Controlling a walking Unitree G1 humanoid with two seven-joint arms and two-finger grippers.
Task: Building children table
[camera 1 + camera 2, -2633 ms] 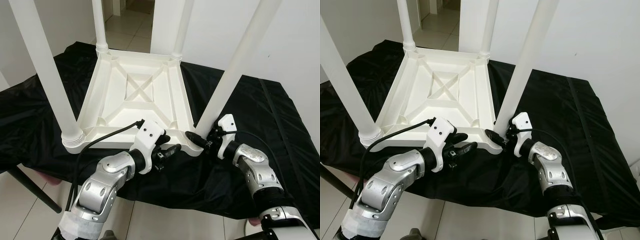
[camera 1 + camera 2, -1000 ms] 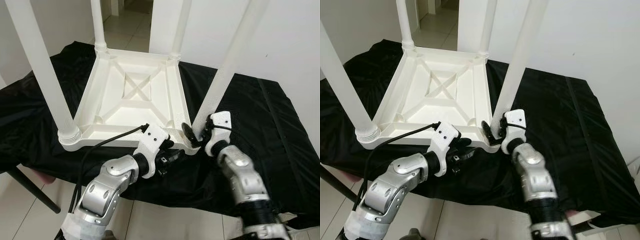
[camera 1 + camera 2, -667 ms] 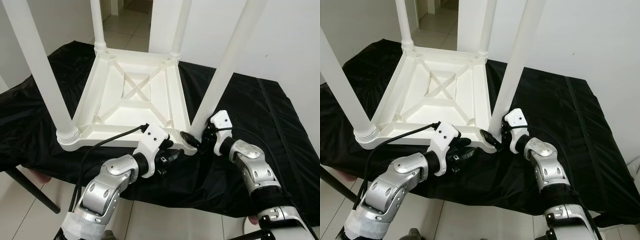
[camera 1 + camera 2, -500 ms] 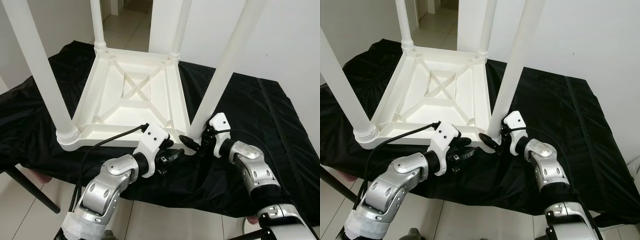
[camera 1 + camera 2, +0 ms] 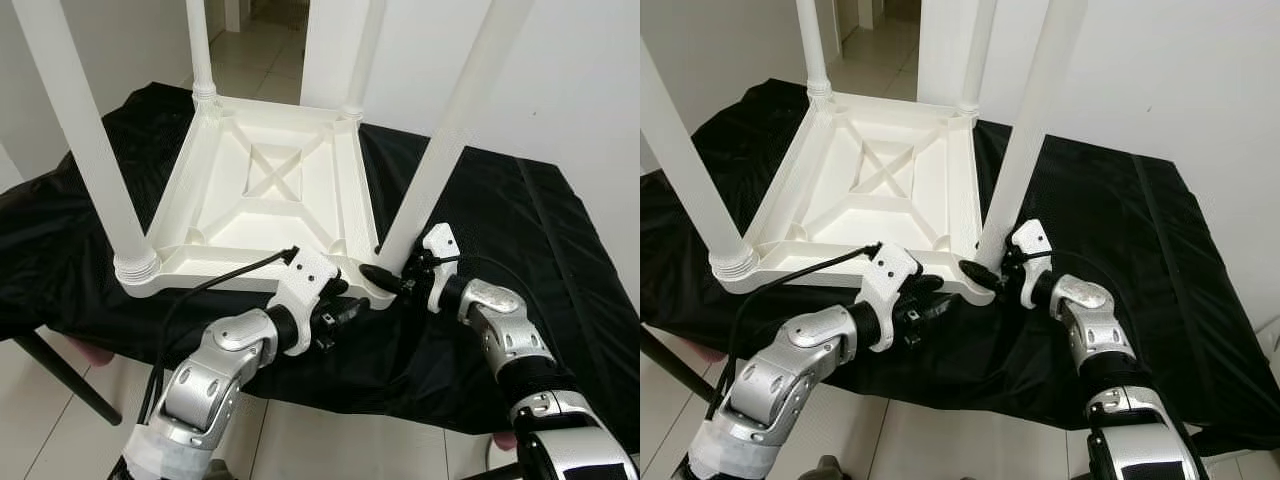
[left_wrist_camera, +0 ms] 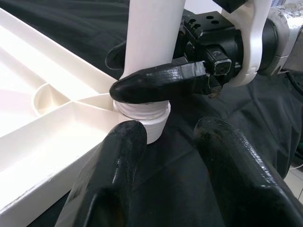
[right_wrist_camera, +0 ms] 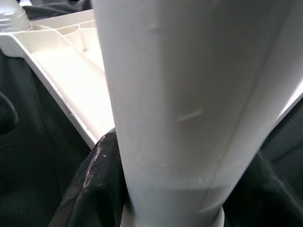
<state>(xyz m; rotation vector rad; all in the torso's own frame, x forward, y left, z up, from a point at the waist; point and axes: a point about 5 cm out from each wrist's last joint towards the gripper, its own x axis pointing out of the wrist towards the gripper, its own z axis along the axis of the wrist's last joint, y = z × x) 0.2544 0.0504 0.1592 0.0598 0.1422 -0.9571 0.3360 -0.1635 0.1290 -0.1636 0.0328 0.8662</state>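
From my seat the white plastic children's table [image 5: 265,190] lies upside down on a black cloth [image 5: 520,230] spread over a work surface; its underside faces up, a shallow tray of moulded ribs with a raised X in the middle and a diagonal brace running to each corner; on my far left a thick round leg [image 5: 85,140] stands in the near-left corner, seated in a ribbed, threaded-looking collar; two slimmer-looking legs rise at the far corners; all of it is the same clean matte white. Just below the near edge I see the left gripper [image 6: 163,142], its two black fingers spread apart with nothing between them, hovering close to the near-right corner socket; one finger is next to the table's rim, the other over the cloth. Moving right, the near-right leg [image 5: 1025,130] rises out of that corner, tilted slightly; the right gripper [image 5: 990,268] is clamped around its base just above the collar, one finger [image 6: 161,81] lying across the front of the leg and the other behind it; the right wrist view puts the leg squarely between the pads.
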